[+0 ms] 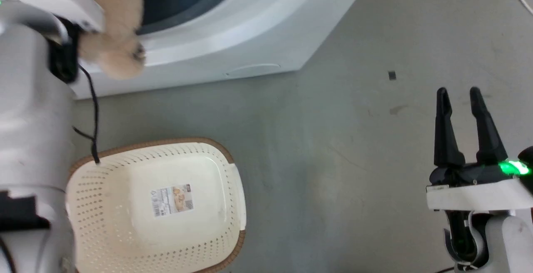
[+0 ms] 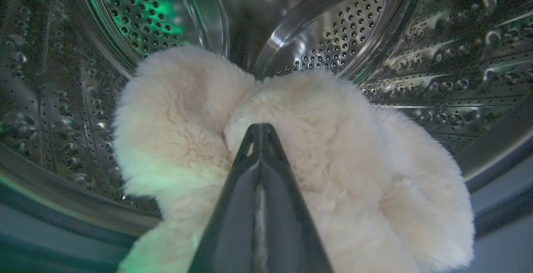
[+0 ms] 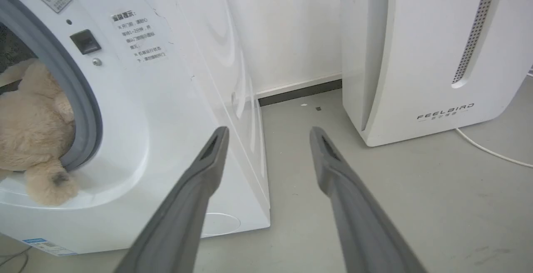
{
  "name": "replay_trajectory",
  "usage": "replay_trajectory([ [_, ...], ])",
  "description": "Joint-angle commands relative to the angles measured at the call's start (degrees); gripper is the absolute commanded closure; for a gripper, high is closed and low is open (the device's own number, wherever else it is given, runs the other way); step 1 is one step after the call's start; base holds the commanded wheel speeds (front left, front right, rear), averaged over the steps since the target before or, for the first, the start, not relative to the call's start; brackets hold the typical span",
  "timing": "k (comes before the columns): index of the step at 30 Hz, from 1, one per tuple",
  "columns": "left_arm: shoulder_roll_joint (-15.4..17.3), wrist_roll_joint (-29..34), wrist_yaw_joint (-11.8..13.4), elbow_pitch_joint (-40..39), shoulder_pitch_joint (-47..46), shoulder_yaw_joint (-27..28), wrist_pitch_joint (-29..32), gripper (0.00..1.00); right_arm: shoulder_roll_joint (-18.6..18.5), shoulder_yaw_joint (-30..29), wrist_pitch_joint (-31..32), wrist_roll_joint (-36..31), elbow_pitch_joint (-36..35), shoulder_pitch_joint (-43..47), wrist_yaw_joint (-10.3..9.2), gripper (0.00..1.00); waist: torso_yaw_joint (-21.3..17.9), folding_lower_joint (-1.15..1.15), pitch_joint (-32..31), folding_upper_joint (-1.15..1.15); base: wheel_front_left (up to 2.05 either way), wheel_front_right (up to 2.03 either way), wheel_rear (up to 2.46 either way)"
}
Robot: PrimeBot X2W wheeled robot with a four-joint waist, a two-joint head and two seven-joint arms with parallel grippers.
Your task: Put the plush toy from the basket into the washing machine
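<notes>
Against the wall at the edge of the smooth grey floor stands the washing machine, glossy white, with a round grey-blue gasket and a shiny perforated steel drum. Near its side stands a white slanted appliance with a dotted vent strip. On the floor before the machine's front sits the basket, cream perforated plastic with rounded corners, a brown woven-look rim and a label on its bottom. The plush toy, fluffy cream long pile, lies through the door opening, its body in the drum and one rounded limb draped over the gasket's lower lip. The left claw is clenched, fingers pressed together, pinching the toy's fur. The right claw hovers over bare floor, fingers spread, holding nothing.
</notes>
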Motion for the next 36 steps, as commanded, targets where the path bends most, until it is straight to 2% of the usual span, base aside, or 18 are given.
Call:
replay_trajectory([
  [1, 1.15, 0.07, 0.22, 0.71, -3.14, 0.63, -0.33, 1.0, -0.03, 0.11, -0.25, 0.49, -0.44, -1.44, -0.04, 0.0, -2.62, -0.01, 3.62, 0.0, 0.0, 0.0, 0.0],
  [11, 6.83, 1.17, 1.07, 4.93, -17.02, 2.24, -0.33, 1.0, -0.03, 0.97, -0.25, 1.95, -1.37, -4.04, -0.04, 0.0, -5.76, -0.01, 10.49, 0.0, 0.0, 0.0, 0.0],
  [16, 7.9, 1.53, 2.65, 3.98, -20.04, 3.64, -0.33, 1.0, -0.03, 1.79, -0.25, 2.13, -1.37, -4.44, -0.04, 0.0, -6.27, -0.01, 11.75, 0.0, 0.0, 0.0, 0.0],
  [17, 8.0, 1.94, 3.01, 4.17, -20.25, 3.51, -0.33, 0.82, -0.03, 1.89, -0.25, 2.15, -1.36, -4.46, -0.04, 0.0, -6.3, -0.01, 11.88, 0.0, 0.0, 0.0, 0.0],
  [18, 8.01, 2.23, 3.45, 4.12, -20.45, 3.53, -0.33, 0.0, -0.03, 1.94, -0.25, 2.19, -1.37, -4.5, -0.04, 0.0, -6.31, -0.01, 12.02, 0.0, 0.0, 0.0, 0.0],
  [26, 6.64, 2.87, 3.67, 2.16, -17.88, 4.08, -0.33, 0.0, -0.03, 1.84, -0.25, 1.71, -0.68, -4.59, -0.04, 0.0, -4.69, -0.01, 10.96, 0.0, 0.0, 0.0, 0.0],
  [36, 3.4, 2.73, 2.48, 1.63, -9.45, 4.81, -0.33, 0.0, -0.03, 2.5, -0.25, 0.34, 0.92, -3.63, -0.04, 0.0, -1.64, -0.01, 5.13, 0.0, 0.0, 0.0, 0.0],
])
